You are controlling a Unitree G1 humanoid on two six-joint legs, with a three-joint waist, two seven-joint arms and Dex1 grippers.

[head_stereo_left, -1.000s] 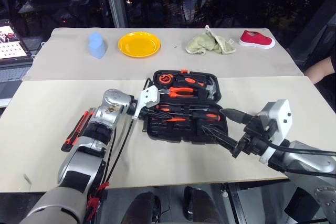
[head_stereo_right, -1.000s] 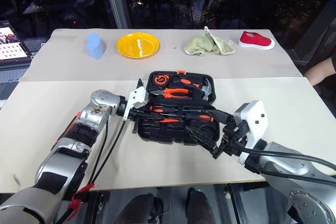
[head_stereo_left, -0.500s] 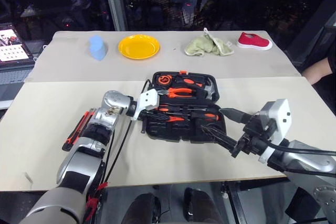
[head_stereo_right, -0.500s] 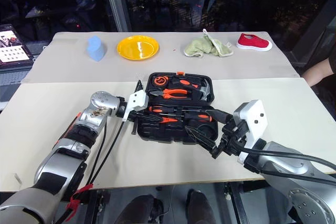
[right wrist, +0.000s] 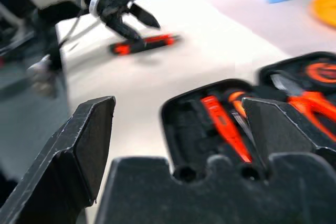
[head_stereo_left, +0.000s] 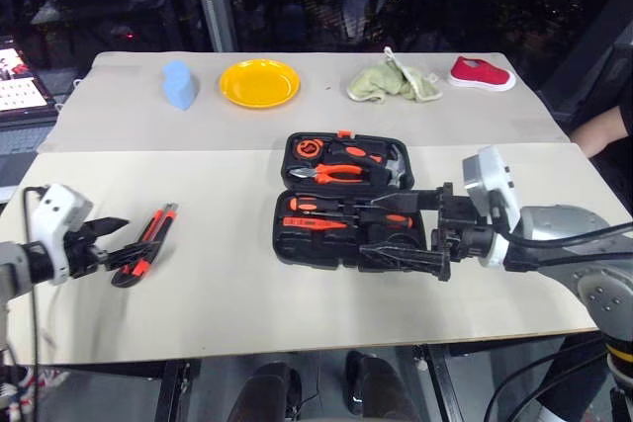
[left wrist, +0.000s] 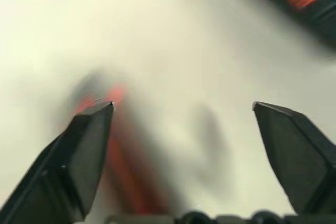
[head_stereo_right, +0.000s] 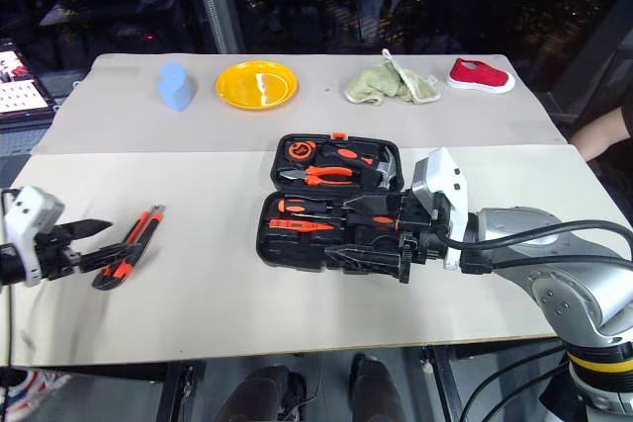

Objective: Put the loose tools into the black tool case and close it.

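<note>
Beige tabletop: pale board surface carrying every item listed.
Left hand: black two-finger hand at the far left edge of the tabletop, fingers spread wide, holding nothing; tips at the near end of the knife, contact cannot be told.
Orange-and-black utility knife: slim plastic-bodied tool lying flat on the tabletop, well apart from the case, on its left.
Light blue block: small soft-looking object on the far strip of the tabletop.
Round yellow plate: just right of the blue block, far side.
Black moulded plastic tool case: centre of the tabletop, lid open and laid flat; orange-handled pliers and a hammer in the far half, black-and-orange screwdrivers in the near half.
Crumpled green cloth: far side, beyond the case.
Right hand: black two-finger hand pointing left over the case's near right part, fingers wide apart, holding nothing.
Red shoe: far right corner.
</note>
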